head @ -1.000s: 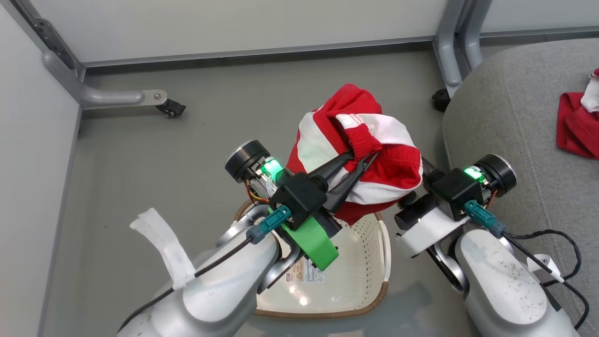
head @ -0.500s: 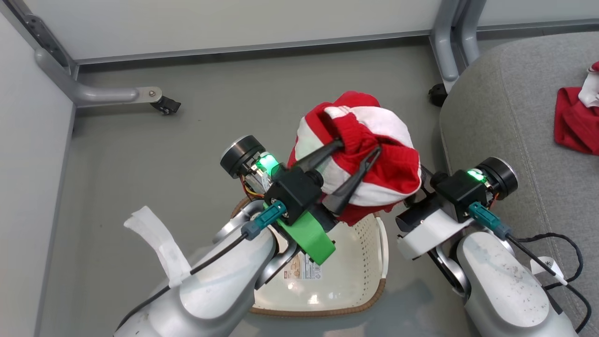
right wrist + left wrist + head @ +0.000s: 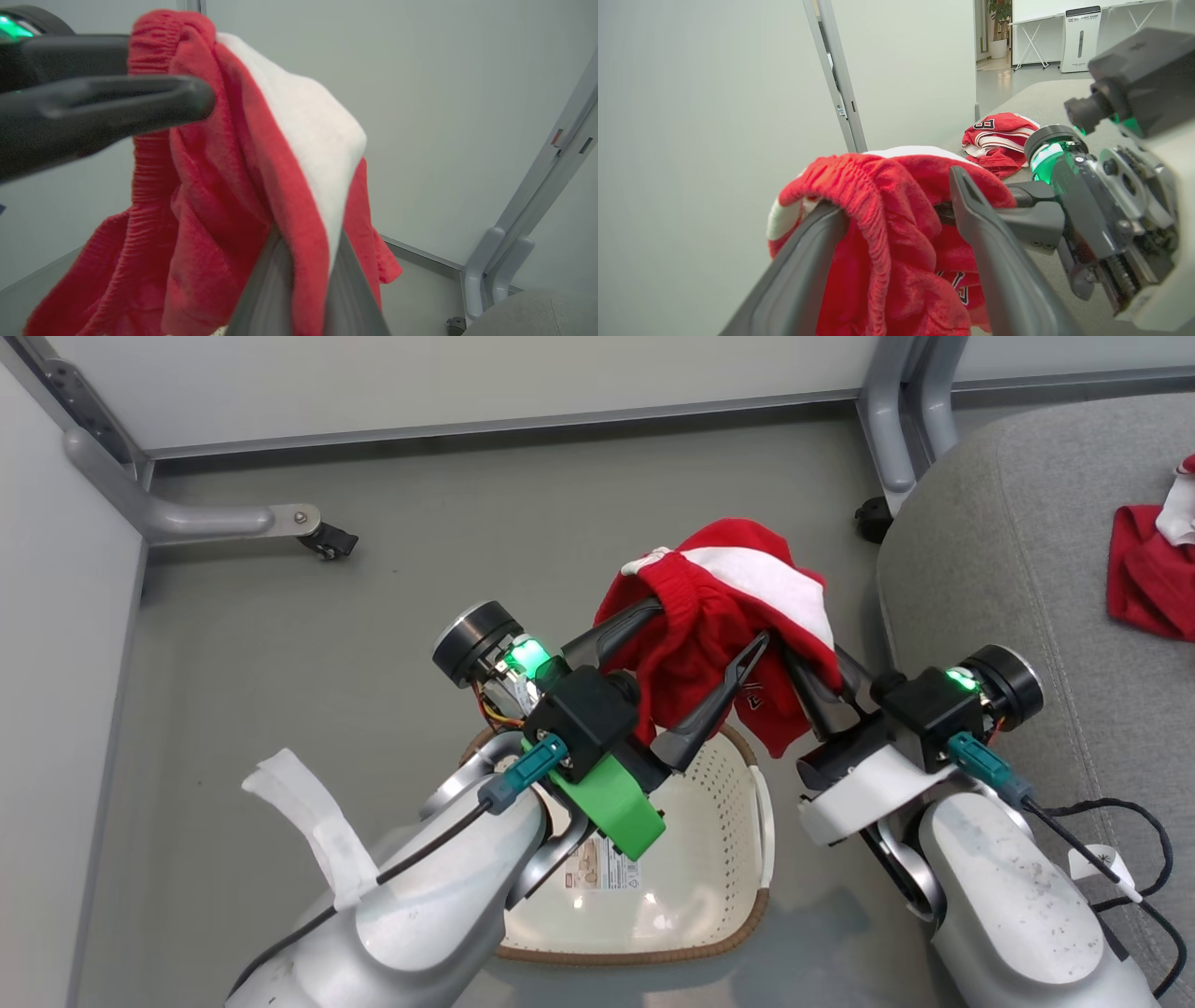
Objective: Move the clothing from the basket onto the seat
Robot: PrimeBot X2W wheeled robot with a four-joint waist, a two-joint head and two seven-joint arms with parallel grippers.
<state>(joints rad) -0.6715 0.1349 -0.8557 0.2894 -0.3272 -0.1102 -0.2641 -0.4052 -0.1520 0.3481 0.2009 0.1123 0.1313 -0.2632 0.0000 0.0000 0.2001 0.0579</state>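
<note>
Head view: the left gripper [image 3: 709,623] stands wide open, with the held garment [image 3: 719,607] draped over its 11 o'clock finger, above the basket [image 3: 644,956]. The right gripper [image 3: 822,677] meets the cloth at 4 o'clock. The second garment [image 3: 1144,583] lies on the seat [image 3: 1018,551] at 3 o'clock.

Left wrist view: the fingers are wide apart, and dark lettering shows on the hanging cloth at 6 o'clock.

Right wrist view: the fingers are narrow, pinching a red-and-white fold.
</note>
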